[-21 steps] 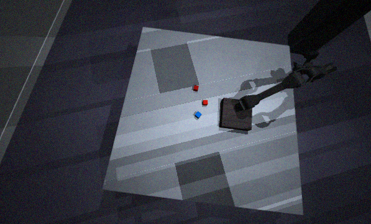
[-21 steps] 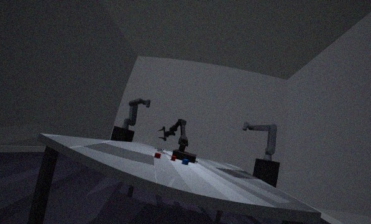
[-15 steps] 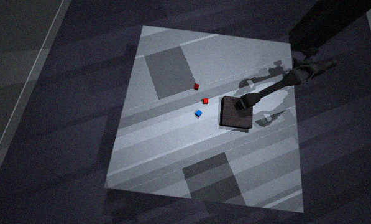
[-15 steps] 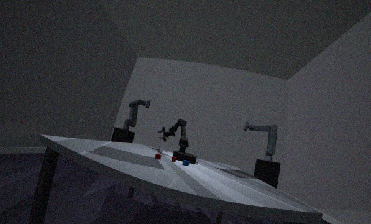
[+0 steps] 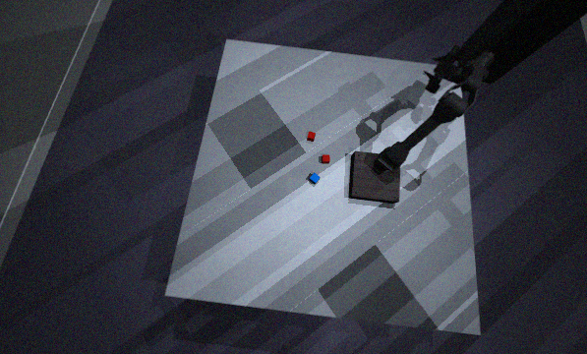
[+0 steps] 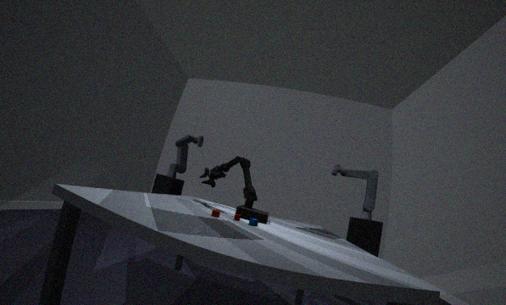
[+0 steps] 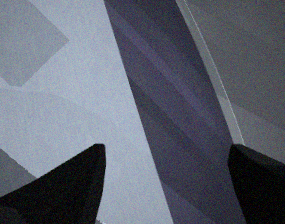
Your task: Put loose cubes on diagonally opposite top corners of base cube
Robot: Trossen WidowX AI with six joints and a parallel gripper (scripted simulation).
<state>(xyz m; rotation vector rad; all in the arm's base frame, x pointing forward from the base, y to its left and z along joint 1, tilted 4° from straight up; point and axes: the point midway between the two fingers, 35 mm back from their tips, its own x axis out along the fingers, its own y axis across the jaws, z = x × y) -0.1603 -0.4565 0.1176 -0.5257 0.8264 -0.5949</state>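
Observation:
A red cube (image 5: pixel 311 136) (image 6: pixel 215 213) rests on the table. A second red cube (image 5: pixel 325 158) (image 6: pixel 237 217) stands between it and the blue cube (image 5: pixel 314 178) (image 6: pixel 253 222), nearer the arm's base in the top view. All three cubes are apart, and none is stacked. My gripper (image 6: pixel 202 177) (image 7: pixel 169 155) is open and empty, raised well above the table and away from the cubes. No cube shows in the wrist view.
The arm's dark base box (image 5: pixel 372 189) (image 6: pixel 257 215) stands on the table (image 5: pixel 254 236) (image 6: pixel 130 207) beside the cubes. Two grey arms (image 6: pixel 182 157) (image 6: pixel 370 192) stand on dark pedestals beyond the table. The table edge crosses the wrist view.

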